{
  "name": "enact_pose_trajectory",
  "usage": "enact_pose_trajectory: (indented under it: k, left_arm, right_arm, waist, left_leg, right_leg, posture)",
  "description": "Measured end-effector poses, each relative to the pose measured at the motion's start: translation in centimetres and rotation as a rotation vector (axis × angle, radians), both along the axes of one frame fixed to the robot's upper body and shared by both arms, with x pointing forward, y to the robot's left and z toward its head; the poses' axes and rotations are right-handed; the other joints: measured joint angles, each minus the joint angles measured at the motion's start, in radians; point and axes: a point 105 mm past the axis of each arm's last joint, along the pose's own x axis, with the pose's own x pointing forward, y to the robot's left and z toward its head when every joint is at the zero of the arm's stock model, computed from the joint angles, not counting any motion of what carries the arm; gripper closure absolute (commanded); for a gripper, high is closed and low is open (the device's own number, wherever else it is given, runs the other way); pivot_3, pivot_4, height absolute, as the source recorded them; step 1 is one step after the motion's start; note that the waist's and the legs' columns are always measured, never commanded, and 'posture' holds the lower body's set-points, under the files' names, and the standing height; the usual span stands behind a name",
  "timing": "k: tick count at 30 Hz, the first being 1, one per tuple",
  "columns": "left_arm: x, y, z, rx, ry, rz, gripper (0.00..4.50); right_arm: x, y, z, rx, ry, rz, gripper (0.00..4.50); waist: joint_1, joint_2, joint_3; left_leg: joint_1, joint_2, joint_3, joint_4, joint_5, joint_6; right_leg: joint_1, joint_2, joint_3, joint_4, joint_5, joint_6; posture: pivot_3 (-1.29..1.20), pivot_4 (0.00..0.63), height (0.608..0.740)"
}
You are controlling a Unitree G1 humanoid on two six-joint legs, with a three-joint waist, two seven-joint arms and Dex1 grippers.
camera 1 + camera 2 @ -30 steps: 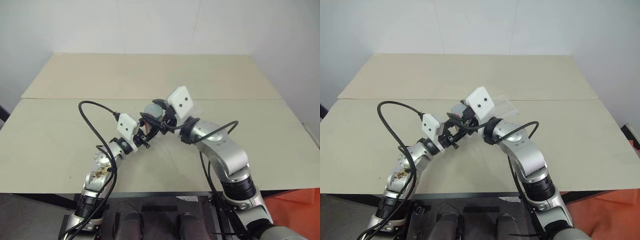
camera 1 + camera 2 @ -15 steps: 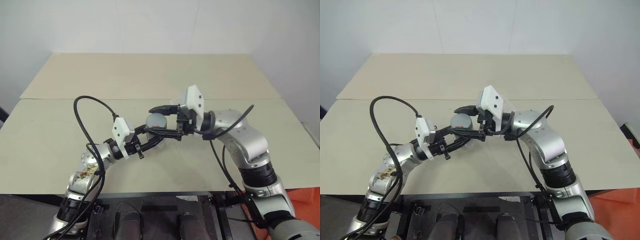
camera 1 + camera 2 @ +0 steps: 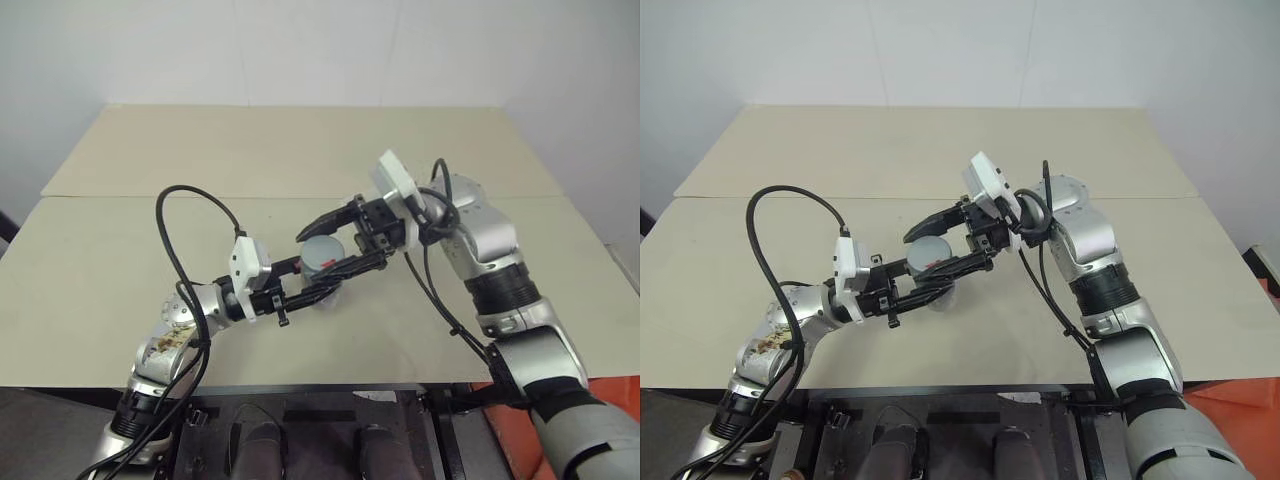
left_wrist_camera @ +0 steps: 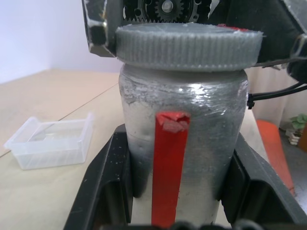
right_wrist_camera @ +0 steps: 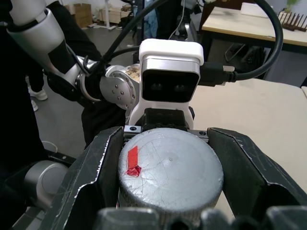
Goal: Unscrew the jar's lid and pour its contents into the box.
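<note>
Centre of frame, above bench (image 3: 120, 250): jar (image 4: 182, 139) pinched by left gripper (image 3: 322, 282) fingers, lid (image 5: 170, 171) clamped by right gripper (image 3: 340, 238) fingers. Jar looks rigid, slick, light; you grip lid's ribbed rim.

One silvery-white cylindrical jar (image 4: 182, 143) bearing one red strip, one round grey ribbed lid (image 5: 170, 170) with one red mark, one shallow clear plastic square box (image 4: 50, 143), two pale bench (image 3: 300, 150) panels, and two grippers, left (image 3: 318, 281) and right (image 3: 338, 235), each with two black fingers.
</note>
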Motion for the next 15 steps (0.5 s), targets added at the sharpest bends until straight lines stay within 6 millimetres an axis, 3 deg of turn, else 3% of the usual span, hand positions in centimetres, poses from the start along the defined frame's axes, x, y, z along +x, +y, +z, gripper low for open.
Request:
enact_pose_trajectory:
  k: [4,9,15]
  left_arm:
    - [0.0,-0.2,0.0,-0.002,-0.009,0.008,2.57]
    - [0.2,-0.4,0.4,-0.032,-0.025,0.034,2.57]
    - [0.9,0.4,-0.6,-0.024,-0.007,0.137,2.57]
  right_arm:
    - [0.9,-0.4,-0.6,0.000,0.048,-0.033,0.02]
    - [1.1,-1.2,0.2,0.057,-0.001,-0.052,0.02]
    - [-0.4,-3.6,2.4,0.177,-0.111,-0.179,0.02]
  waist:
    - [0.001,0.000,0.000]
    - [0.002,0.000,0.000]
    - [0.005,0.000,0.000]
  left_leg:
    - [0.000,0.000,0.000,0.000,0.000,0.000]
    - [0.000,0.000,0.000,0.000,0.000,0.000]
    - [-0.001,0.000,0.000,-0.001,0.000,0.000]
  right_leg:
    - [0.000,0.000,0.000,0.000,0.000,0.000]
    - [0.000,-0.001,0.000,0.000,0.000,0.000]
    - [-0.001,-0.002,0.000,0.000,0.000,0.000]
  posture:
    - [0.00,0.150,0.740]
    - [0.00,0.150,0.740]
    - [0.00,0.150,0.740]
